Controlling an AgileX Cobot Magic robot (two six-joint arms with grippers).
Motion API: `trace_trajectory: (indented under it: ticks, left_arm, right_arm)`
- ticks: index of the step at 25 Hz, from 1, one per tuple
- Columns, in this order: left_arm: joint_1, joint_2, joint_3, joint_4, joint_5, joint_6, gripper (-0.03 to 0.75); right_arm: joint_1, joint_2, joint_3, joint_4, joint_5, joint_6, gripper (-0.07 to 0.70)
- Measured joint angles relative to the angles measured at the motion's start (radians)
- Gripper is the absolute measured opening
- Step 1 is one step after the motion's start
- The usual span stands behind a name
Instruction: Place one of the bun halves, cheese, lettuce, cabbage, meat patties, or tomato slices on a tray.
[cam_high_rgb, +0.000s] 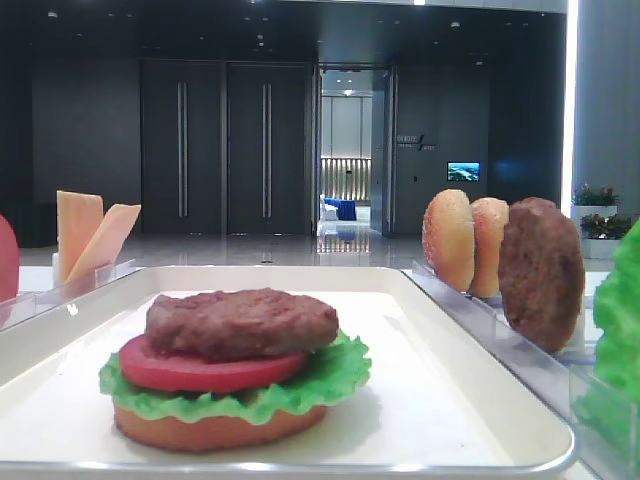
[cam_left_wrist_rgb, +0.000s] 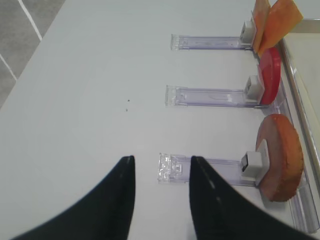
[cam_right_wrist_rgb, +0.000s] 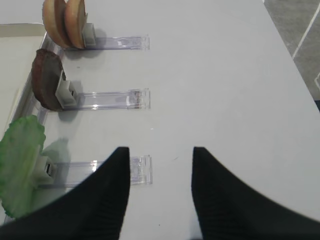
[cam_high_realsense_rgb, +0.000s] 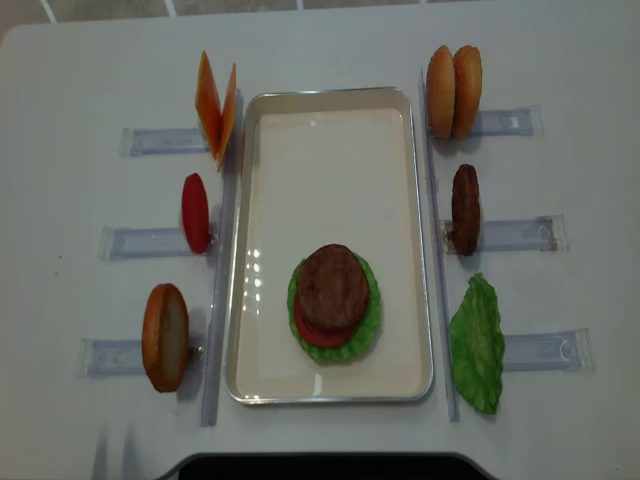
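- Black left jaws stand spread with nothing between them, hovering over bare desk (cam_left_wrist_rgb: 75, 100). The near end of a clear rack (cam_left_wrist_rgb: 200, 170) lies at their 12 o'clock.
- That rack's far end holds a bun half (cam_left_wrist_rgb: 280, 155) on edge, at about 3 o'clock from the left jaws. A tomato slice (cam_left_wrist_rgb: 270, 75) stands at 2 o'clock, and the cheese (cam_left_wrist_rgb: 280, 17) beyond it at 1 o'clock.
- Right jaws are likewise spread and hold nothing. A lettuce leaf (cam_right_wrist_rgb: 20, 160) stands in its rack at their 9 o'clock, a patty (cam_right_wrist_rgb: 45, 82) at 10 o'clock, and two more buns (cam_right_wrist_rgb: 62, 22) at 11 o'clock.
- Between the two rows lies the tray (cam_high_realsense_rgb: 330, 170). At its 6 o'clock end sits a stack: base bun (cam_high_rgb: 200, 430), lettuce layer (cam_high_realsense_rgb: 368, 320), tomato layer (cam_high_realsense_rgb: 315, 335), top patty (cam_high_realsense_rgb: 332, 285).
- Step in hand, as I judge it: between placements, with neither arm committed to a piece.
- Cheese or a closing bun looks the sensible next pick. Either jaws must travel along a rack to its tray end, close across the upright piece's thin faces, and lift it clear of the white clip.
- The piece must then be turned flat and set centred on the patty. Its rough, domed top could let a slice slide.
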Motion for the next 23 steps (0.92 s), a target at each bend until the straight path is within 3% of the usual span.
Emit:
trace_trajectory:
  ticks: [23]
  left_arm:
    - [0.0, 0.0, 0.0, 0.0, 0.0, 0.0, 0.282]
  right_arm:
    - [0.0, 0.0, 0.001, 0.0, 0.0, 0.0, 0.286]
